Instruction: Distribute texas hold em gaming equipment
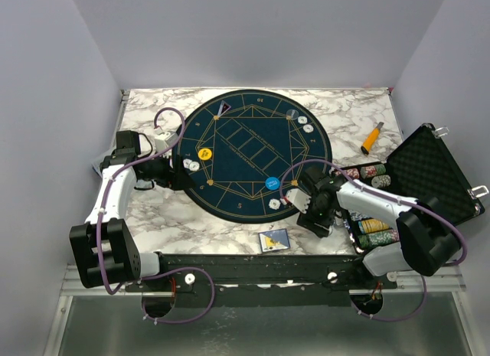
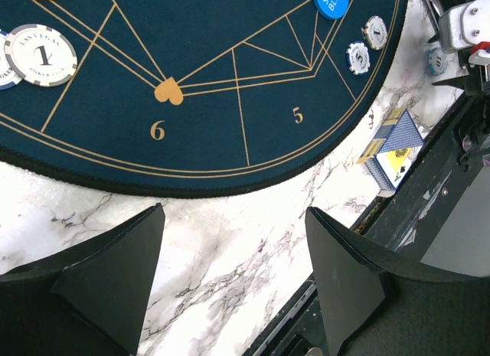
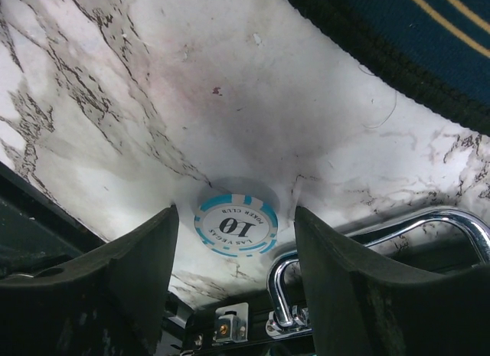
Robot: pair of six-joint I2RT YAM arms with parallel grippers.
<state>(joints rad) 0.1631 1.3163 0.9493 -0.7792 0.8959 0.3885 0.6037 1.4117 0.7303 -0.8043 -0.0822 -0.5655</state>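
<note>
Right gripper (image 3: 235, 218) straddles a poker chip (image 3: 235, 226) on the marble.
Both wrist views show this: jaws narrow, not touching. Left gripper (image 2: 233, 212) wide, empty.

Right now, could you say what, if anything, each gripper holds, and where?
Nothing: the right gripper straddles a 10 poker chip, untouched; the left gripper is empty.

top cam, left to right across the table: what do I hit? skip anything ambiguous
yellow round button disc → blue round button disc → orange-handled tool → black foam-lined case lid
</note>
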